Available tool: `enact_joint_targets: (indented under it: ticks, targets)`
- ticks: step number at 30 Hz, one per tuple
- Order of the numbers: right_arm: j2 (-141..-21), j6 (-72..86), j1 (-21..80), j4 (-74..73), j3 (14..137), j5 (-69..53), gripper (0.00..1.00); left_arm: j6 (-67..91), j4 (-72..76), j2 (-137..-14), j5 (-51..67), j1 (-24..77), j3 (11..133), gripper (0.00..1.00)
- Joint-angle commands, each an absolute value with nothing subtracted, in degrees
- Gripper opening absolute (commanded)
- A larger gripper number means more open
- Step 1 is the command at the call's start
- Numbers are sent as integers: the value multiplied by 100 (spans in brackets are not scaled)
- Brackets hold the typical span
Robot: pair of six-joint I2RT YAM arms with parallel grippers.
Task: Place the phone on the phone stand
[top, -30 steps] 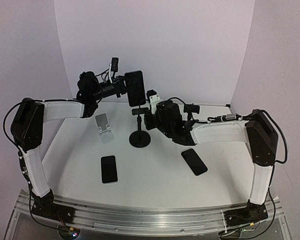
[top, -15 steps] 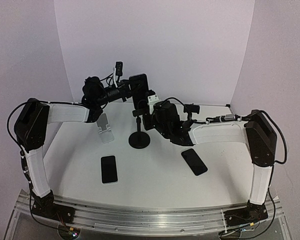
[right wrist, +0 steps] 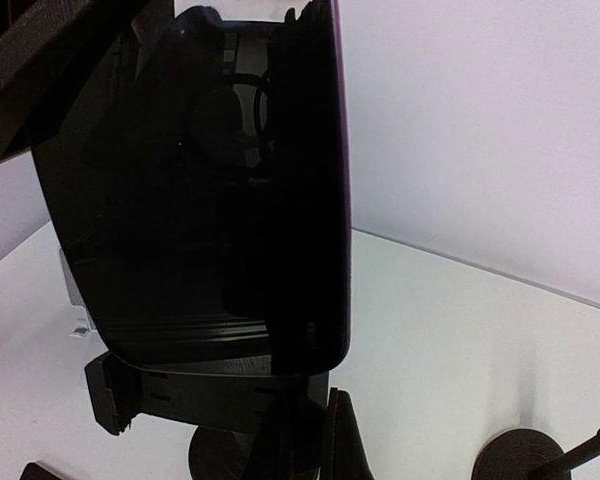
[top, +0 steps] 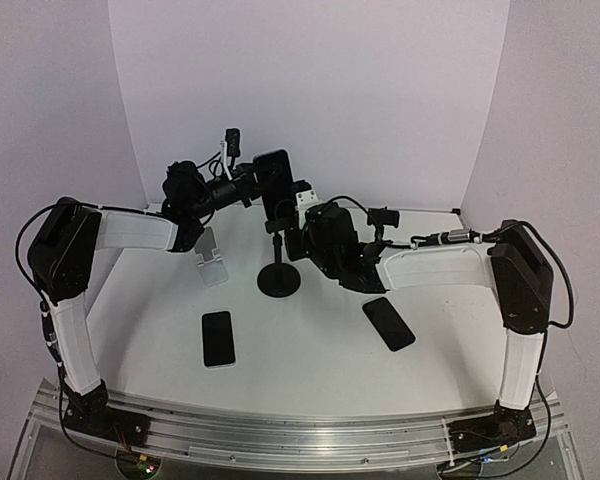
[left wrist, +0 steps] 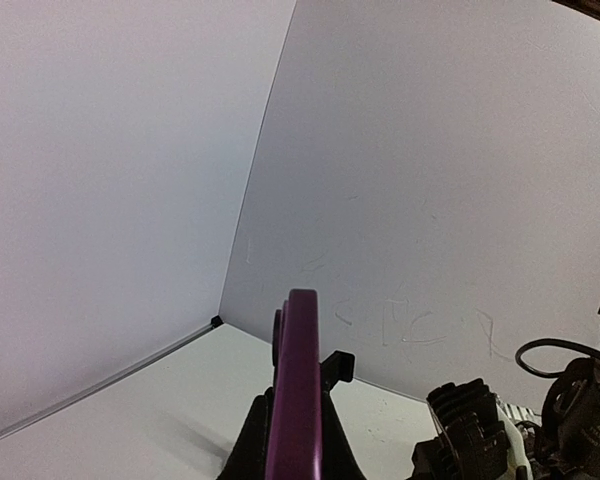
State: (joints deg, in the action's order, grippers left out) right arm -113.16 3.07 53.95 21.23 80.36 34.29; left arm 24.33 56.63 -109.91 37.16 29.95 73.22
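**Phone (top: 273, 180) almost on stand (top: 279, 272)**

left gripper (top: 256, 184) clamps the phone upright, right at the stand's clamp; doesn't look seated yet; right gripper (top: 288, 232) pinched shut by the stand's head, can't tell if it's gripping it

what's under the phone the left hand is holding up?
The black stand's cradle sits just below the phone, with its round base on the table. Whether phone and cradle touch is lost in shadow.

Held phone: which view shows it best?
Right wrist: the held phone fills the frame, screen facing, bottom edge above the stand's clamp. Top external shows it small; left wrist, only its purple edge.
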Motion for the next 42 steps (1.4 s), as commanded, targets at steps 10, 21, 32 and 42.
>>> enact_joint_targets:
  ticks: [10,21,32,42]
  targets:
    - [-11340,650,5423,2270,8129,3492,0,3282,6182,-11104,3683,3155,7219,0]
    - [-11208,598,5422,2378,7882,3309,0,2808,6395,-11536,4006,3059,7101,0]
    - [-11400,791,5423,2920,7662,3290,0,3001,5694,-11250,4493,3116,6491,0]
    - [-11430,743,5423,3104,7446,3249,0,1799,4635,-11186,4592,3085,6530,0]
